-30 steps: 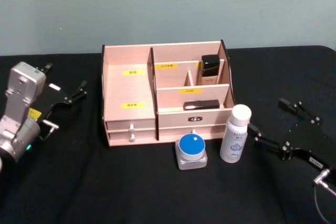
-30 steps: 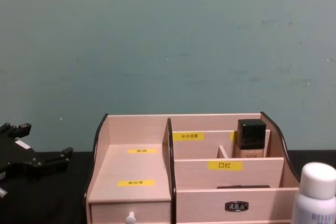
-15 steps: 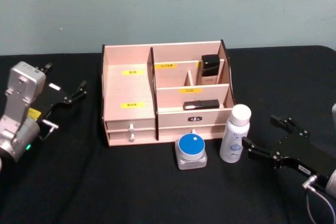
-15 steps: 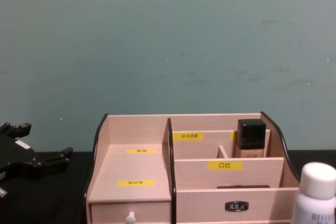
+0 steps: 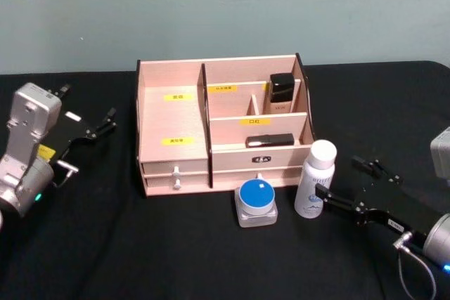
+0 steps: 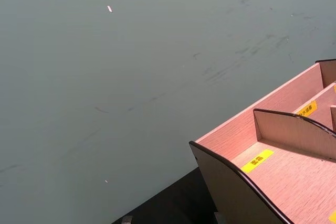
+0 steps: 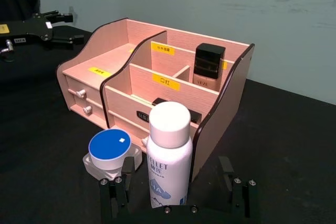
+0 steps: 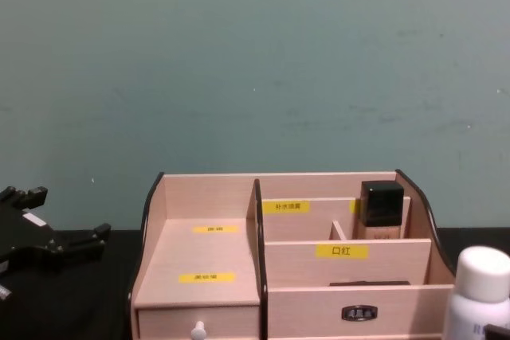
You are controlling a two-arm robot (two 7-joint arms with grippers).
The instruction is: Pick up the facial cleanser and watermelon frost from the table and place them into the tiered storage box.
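The bench (image 5: 211, 258) is covered in matte black cloth and fills the lower part of the head view. At its centre stands the tiered storage box (image 5: 172, 121), made of pale wood-grain board with dark curved edges. It has stepped open compartments with yellow labels and small drawers with white knobs along the front. A black-capped bottle (image 5: 281, 92) stands upright in its rear right compartment, and a flat dark bar (image 5: 270, 140) lies in the lower right one.

Just in front of the box's right end stands a white bottle (image 5: 314, 182), a smooth upright cylinder with a rounded white cap and blue print. To its left, close by, sits a blue-lidded jar (image 5: 256, 201), low and squat with a clear body. Both are on the bench, outside the box.

My right pincer (image 5: 340, 178) is spread wide and holds nothing. It lies low at the right of the head view, its near fingertip at the bottle's side. In the right wrist view the bottle seems to stand between my fingers (image 7: 123, 174), though it may be just ahead of them.

My left pincer (image 5: 88, 103) hangs parked at the left, its fingers apart and empty.
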